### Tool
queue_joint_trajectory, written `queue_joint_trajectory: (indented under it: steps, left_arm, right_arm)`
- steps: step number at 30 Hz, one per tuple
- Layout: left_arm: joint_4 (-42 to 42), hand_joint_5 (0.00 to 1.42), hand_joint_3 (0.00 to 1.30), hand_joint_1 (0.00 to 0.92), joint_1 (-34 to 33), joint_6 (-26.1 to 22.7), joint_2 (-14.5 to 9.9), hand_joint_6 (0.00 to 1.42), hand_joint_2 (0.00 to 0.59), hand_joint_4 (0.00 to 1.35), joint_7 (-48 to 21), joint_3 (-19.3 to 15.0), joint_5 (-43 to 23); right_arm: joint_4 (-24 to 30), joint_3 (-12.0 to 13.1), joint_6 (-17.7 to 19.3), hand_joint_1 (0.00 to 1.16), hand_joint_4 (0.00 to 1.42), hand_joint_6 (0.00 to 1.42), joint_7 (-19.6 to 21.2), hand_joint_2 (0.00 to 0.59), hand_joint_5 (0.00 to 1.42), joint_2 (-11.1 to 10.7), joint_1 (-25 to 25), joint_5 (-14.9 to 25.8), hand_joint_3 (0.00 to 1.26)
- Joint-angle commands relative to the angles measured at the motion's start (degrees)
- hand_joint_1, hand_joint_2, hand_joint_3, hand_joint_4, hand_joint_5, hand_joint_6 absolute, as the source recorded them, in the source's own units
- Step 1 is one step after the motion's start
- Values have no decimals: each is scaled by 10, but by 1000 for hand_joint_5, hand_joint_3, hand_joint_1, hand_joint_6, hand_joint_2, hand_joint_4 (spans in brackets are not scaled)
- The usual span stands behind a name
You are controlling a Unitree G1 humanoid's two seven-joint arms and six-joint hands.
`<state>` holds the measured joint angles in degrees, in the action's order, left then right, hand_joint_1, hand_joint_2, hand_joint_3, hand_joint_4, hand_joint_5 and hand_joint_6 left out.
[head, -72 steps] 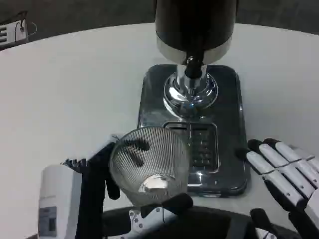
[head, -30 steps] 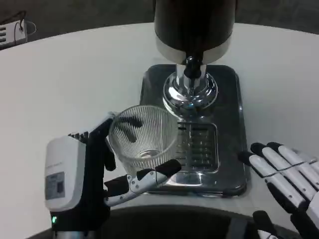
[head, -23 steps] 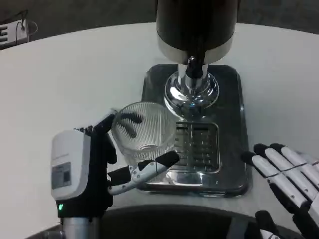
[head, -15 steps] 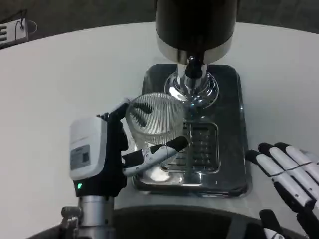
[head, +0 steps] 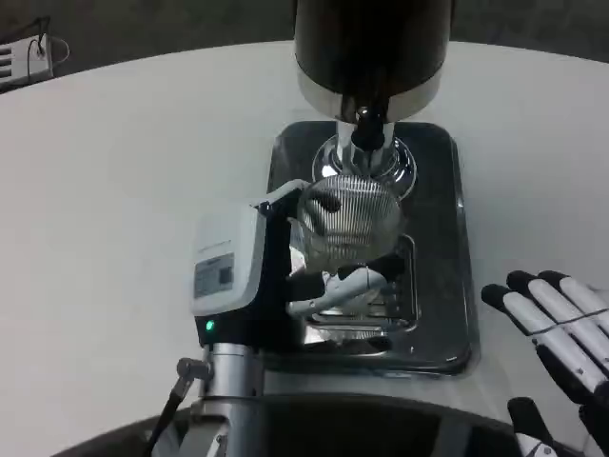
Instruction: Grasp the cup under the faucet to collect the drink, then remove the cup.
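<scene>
The left hand [head: 285,276] grips the ribbed glass cup [head: 348,221] upright, its mouth just in front of and below the faucet [head: 369,129], over the steel drip tray [head: 447,238] near its middle. The right hand [head: 561,333] hovers open, fingers apart, at the tabletop's front right edge, well apart.

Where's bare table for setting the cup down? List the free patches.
Widest free patch: white table left of the drip tray. A smaller one lies right of the tray, beyond the right hand. Crowded: the tray under the dispenser, where the left hand holds the cup.
</scene>
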<state>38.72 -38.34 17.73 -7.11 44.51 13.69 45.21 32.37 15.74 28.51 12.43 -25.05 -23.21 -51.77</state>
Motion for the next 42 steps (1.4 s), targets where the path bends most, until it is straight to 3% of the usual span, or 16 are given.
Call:
queue_joint_trajectory:
  steps: [1, 7, 10, 12, 14, 16, 24, 29, 32, 38, 42]
  left_arm:
    - [39, 1186, 1019, 782, -27, 2, 4, 1346, 0, 1093, 20, 18, -6]
    - [61, 1158, 999, 729, -33, -6, 5, 1342, 0, 1039, 31, 36, -7]
    - [55, 1094, 934, 687, -26, -17, 2, 1306, 0, 926, 29, 39, -8]
    - [49, 963, 772, 585, -20, -20, 1, 1169, 0, 684, 29, 39, -10]
    - [43, 871, 628, 368, -14, -21, 0, 1083, 16, 522, 27, 38, -12]
    - [36, 787, 506, 241, -8, -25, -2, 955, 32, 373, 23, 36, -15]
    - [21, 414, 197, 113, -4, -36, -8, 416, 31, 52, -2, 40, -29]
    - [0, 314, 120, 5, 5, -23, -11, 268, 20, 0, -9, 36, -39]
    - [-45, 239, 90, 0, 33, -11, -15, 203, 39, 0, -14, 27, -58]
    - [-233, 114, 29, 0, 137, -23, -30, 76, 118, 0, -65, -20, -99]
    - [-340, 53, 0, 0, 194, -45, -15, 7, 141, 0, -108, -51, -135]
  right_arm:
    - [2, 9, 3, 162, 87, 192, 5, 586, 101, 0, -8, 12, 117]
    - [-1, 12, 4, 162, 87, 194, 4, 586, 107, 0, -8, 16, 117]
    - [-4, 14, 7, 162, 87, 195, 5, 586, 108, -1, -10, 18, 117]
    - [-5, 15, 9, 162, 87, 195, 6, 586, 108, -1, -11, 19, 117]
    - [-6, 16, 11, 162, 87, 195, 6, 586, 108, -2, -11, 21, 117]
    - [-7, 15, 12, 162, 87, 195, 6, 586, 108, -2, -11, 22, 117]
    - [-12, 16, 17, 162, 87, 195, 7, 586, 108, -2, -11, 26, 117]
    - [-15, 17, 21, 162, 87, 195, 7, 585, 108, -2, -11, 29, 117]
    - [-16, 17, 22, 162, 87, 196, 7, 584, 109, -1, -10, 29, 117]
    - [-18, 20, 22, 162, 87, 196, 8, 583, 109, 1, -12, 33, 117]
    - [-20, 22, 24, 162, 87, 196, 8, 583, 109, 1, -15, 36, 117]
